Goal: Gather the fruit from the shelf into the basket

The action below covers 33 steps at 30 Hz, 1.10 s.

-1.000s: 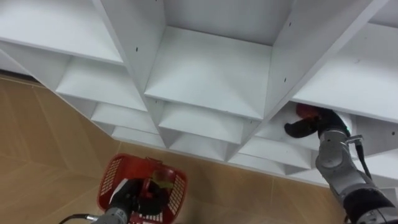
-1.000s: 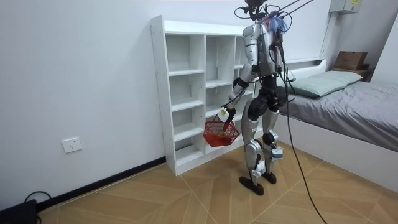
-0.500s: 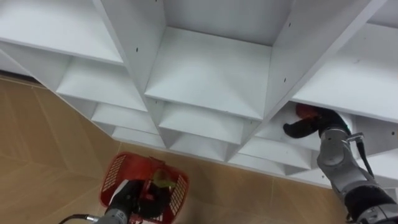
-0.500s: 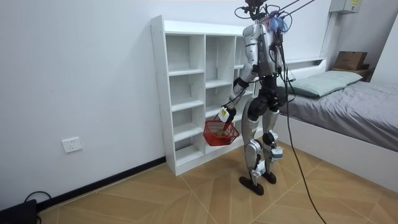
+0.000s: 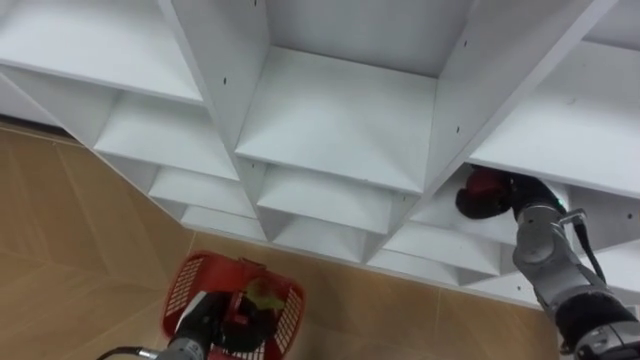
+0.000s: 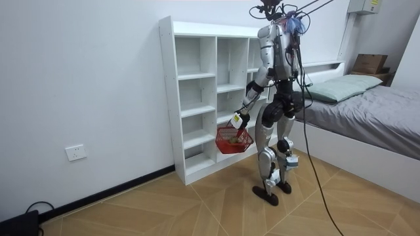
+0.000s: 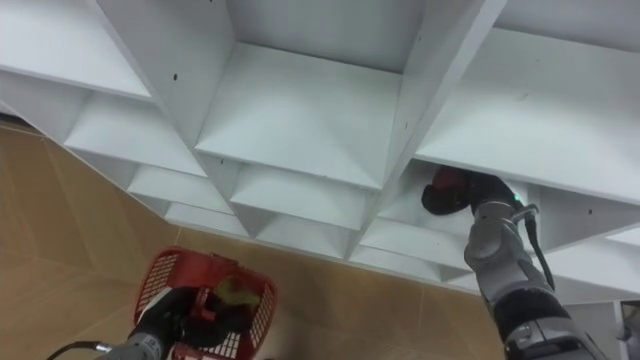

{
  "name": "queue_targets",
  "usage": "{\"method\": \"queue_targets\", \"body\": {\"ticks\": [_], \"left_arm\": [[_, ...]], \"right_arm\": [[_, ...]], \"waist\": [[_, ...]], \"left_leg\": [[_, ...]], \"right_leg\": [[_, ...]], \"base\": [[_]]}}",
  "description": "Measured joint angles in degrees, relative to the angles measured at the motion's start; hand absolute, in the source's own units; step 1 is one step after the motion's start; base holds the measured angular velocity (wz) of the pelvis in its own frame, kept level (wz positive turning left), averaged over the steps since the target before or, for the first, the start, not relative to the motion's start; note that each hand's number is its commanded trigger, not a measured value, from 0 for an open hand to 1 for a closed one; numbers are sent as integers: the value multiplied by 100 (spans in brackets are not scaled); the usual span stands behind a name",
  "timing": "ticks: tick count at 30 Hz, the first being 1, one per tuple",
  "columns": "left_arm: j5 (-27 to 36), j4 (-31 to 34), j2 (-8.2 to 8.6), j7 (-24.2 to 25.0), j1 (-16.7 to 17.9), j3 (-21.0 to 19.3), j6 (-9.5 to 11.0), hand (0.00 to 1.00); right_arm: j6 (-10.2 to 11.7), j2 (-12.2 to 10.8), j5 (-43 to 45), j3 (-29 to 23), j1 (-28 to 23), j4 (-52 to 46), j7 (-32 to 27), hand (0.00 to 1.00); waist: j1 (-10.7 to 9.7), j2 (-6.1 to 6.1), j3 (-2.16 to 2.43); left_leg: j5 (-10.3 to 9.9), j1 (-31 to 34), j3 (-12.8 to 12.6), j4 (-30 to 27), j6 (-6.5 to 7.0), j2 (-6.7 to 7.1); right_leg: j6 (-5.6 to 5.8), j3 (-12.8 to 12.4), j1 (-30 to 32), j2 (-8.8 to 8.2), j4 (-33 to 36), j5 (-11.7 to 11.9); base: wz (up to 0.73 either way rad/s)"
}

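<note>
My right hand (image 5: 497,204) is deep in a compartment of the white shelf unit (image 5: 340,110), at about four o'clock in my eye views. Its dark fingers are curled round a red fruit (image 5: 486,181) that sits on the shelf board close to the upright panel. Only the top of the fruit shows above my fingers, so I cannot tell what kind it is.

My left hand (image 5: 200,322) hangs low at seven o'clock, closed on the handle of the red basket (image 5: 185,290). A yellow-green fruit (image 5: 266,292) already lies in the basket. In the room view I stand upright, close against the front of the shelf unit, with the basket hanging at thigh height on the shelf side.

I judge the red fruit to be round, firm and fairly light, with a smooth skin that could slip under hard fingers. The best hold is a wrap round its widest part, thumb opposite the fingers. It needs enough grip to carry but not enough to bruise. The compartment is tight, so it should come straight out, clear of the panel and the board above.
</note>
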<state>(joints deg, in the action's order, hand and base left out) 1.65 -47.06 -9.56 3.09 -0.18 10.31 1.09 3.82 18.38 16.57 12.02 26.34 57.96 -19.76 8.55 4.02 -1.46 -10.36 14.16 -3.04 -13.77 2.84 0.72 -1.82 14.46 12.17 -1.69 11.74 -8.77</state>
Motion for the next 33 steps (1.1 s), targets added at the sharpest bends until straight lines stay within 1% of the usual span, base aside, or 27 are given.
{"method": "queue_targets", "body": {"ticks": [9, 12, 19, 23, 26, 27, 29, 31, 33], "left_arm": [[2, 2, 0, -5, 1, -80, 0, 100], [4, 1, 0, -6, 1, -120, 11, 100], [23, -15, 5, -18, -8, -100, 27, 100], [58, -19, 4, -16, -2, -66, 55, 100], [53, 38, 9, -18, 94, -63, 83, 100], [53, 125, 15, -20, 154, -76, 85, 100], [55, 291, 21, -34, 254, -92, 86, 100], [146, 477, 31, -59, 339, -77, 86, 100], [285, 571, 35, -170, 341, 5, 86, 100]], "right_arm": [[-13, 0, 4, 0, 0, -2, 63, 100], [-3, 2, 191, 0, 1, -24, 62, 100], [71, 2, 169, 21, 0, -126, 60, 100], [231, 8, 141, 22, -18, -287, 39, 100], [243, 5, 168, 20, -115, -609, 52, 100], [243, 5, 208, 10, -127, -818, 52, 100], [245, 7, 195, 11, -318, -1286, 55, 100], [253, -4, 162, 39, -615, -1782, 57, 100], [231, -28, 160, 76, -825, -1989, 120, 100]], "waist": [[-3, 1, -1], [-3, 1, -1], [-4, -5, -6], [-40, -10, -9], [-50, -8, -10], [-82, -6, -9], [-113, 7, -8], [-187, 14, -8], [-209, 16, -7]], "left_leg": [[7, -2, -2, -1, -2, 0], [7, -4, -6, -1, -2, 0], [7, -92, -10, 11, -2, 0], [7, -153, -12, 24, -2, 0], [7, -282, -80, 67, -2, -1], [7, -308, -104, 69, -2, -1], [7, -409, -109, 107, -2, -3], [7, -571, -109, 118, -1, -3], [7, -669, -134, 142, -1, -1]], "right_leg": [[-10, -7, -6, 1, -2, 6], [-10, -6, -6, 1, -1, 6], [-9, -30, -94, 3, -10, 5], [-9, -36, -144, 3, -9, 5], [-6, -92, -234, 4, -9, 4], [-6, -120, -251, 4, -10, 3], [-5, -120, -328, 6, -11, 3], [-4, -120, -484, 5, -14, 2], [0, -130, -579, 4, -18, 0]], "base": [[0], [0], [0], [0], [-10], [-12], [-3], [0], [0]]}}
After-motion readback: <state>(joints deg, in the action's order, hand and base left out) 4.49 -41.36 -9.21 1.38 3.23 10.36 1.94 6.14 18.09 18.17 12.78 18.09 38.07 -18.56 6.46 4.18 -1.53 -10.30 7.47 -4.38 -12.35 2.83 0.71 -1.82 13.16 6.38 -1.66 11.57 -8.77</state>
